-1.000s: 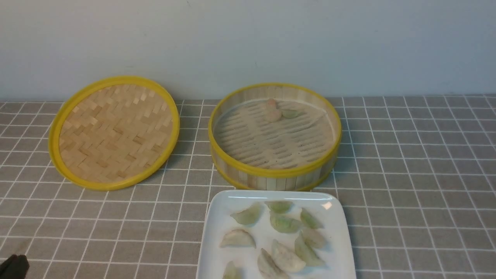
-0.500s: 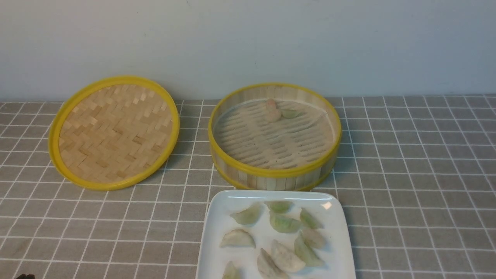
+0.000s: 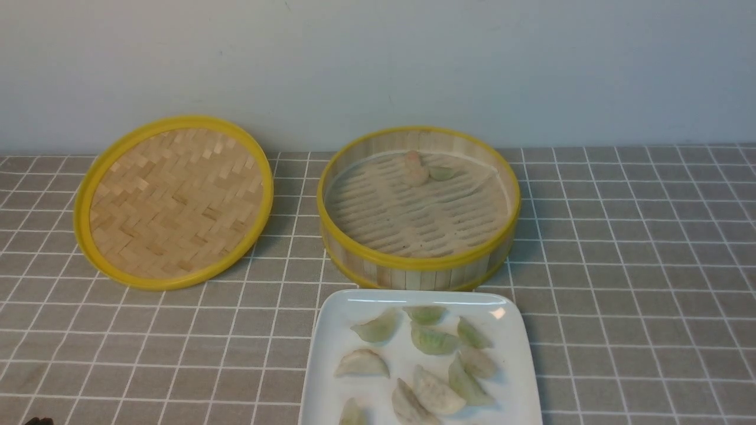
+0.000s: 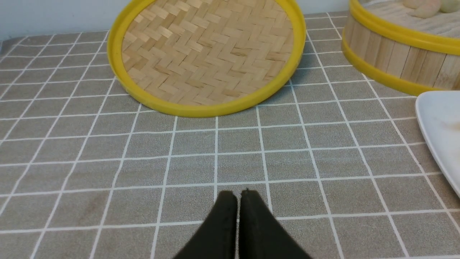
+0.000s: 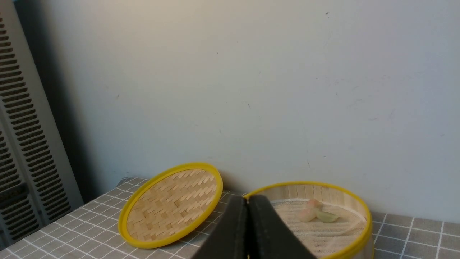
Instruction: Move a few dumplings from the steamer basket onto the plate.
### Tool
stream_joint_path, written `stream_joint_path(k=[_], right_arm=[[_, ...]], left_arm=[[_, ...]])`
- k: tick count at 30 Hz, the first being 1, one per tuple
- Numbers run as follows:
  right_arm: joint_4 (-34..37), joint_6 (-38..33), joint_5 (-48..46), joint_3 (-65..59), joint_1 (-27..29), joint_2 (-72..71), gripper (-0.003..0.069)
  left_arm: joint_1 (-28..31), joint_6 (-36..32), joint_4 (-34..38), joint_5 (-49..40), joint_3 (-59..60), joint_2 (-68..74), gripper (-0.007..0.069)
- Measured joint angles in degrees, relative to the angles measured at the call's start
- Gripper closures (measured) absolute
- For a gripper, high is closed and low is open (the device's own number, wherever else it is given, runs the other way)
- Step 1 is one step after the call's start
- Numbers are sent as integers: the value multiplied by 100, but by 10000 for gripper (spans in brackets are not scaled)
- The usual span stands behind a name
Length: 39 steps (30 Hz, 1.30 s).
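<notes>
Our left gripper [image 4: 239, 196] has pulled back from the plate [image 3: 331, 366], jaws shut, empty; our right gripper [image 5: 248, 205] is shut and empty too. Many dumplings [image 3: 434, 341] lie on the plate; a few remain in the steamer [image 3: 413, 260]. We judge the task done.

Woven lid [image 3: 174, 202], checked tablecloth [image 3: 638, 248]

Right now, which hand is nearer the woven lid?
Left. The left hand hovers low over the tablecloth just before the woven lid. The right hand is raised, well short of the steamer basket.
</notes>
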<state>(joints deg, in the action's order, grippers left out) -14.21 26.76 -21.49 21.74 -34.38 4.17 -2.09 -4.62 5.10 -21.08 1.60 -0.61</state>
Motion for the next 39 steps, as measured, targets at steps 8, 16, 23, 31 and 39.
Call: stream_joint_path(k=[8, 16, 23, 31, 39], right_arm=[[0, -15, 0, 0, 0, 0, 673], [983, -1387, 64, 0, 0, 0, 673], [1458, -2071, 82, 0, 0, -5, 673], [1238, -2122, 27, -191, 1136, -126, 673], [748, -2133, -87, -1377, 2590, -168, 673]], left_arm=[[0, 0, 0, 0, 0, 0, 629], [0, 0, 0, 0, 0, 0, 629], [0, 0, 0, 0, 0, 0, 629], [0, 0, -6, 0, 0, 0, 629], [0, 0, -10, -3, 0, 0, 629]])
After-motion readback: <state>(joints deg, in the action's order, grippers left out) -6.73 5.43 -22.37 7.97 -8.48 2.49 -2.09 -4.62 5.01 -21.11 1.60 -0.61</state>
